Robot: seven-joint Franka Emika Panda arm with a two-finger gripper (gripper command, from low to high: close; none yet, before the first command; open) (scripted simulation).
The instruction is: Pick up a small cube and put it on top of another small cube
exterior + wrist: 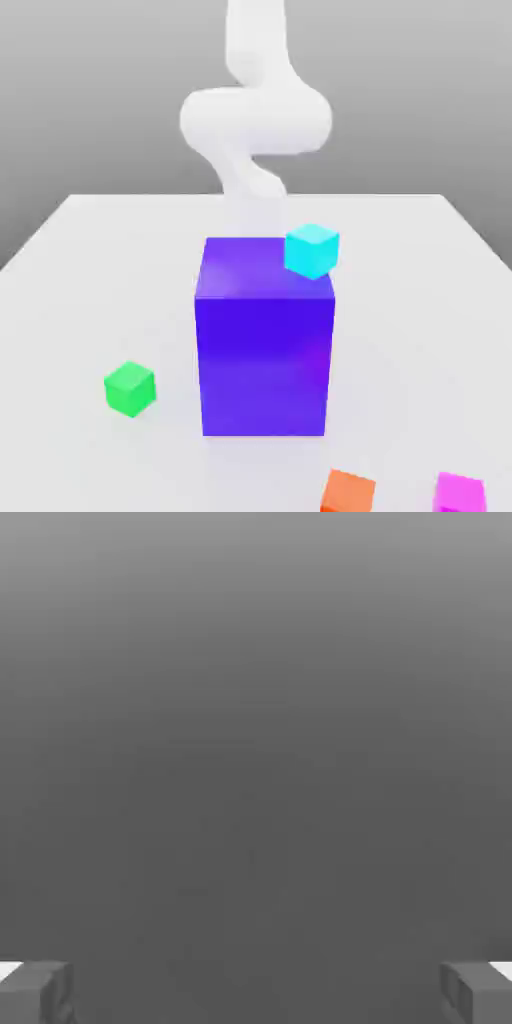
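Observation:
The small magenta cube [459, 493] lies at the table's front edge on the exterior view's right. The small green cube [130, 388] rests on the table toward the exterior view's left, beside the big blue-purple block [264, 340]. My white arm [255, 115] rises behind that block, and its hand is out of view beyond the picture's top edge. In the hand view my gripper [256, 992] is open, its two grey fingertips [35, 992] far apart with nothing between them, facing plain grey background.
A small cyan cube [311, 250] sits at the block's top rear corner on the exterior view's right. A small orange cube [348, 492] lies at the front edge, just left of the magenta one. The white table [80, 300] spreads around the block.

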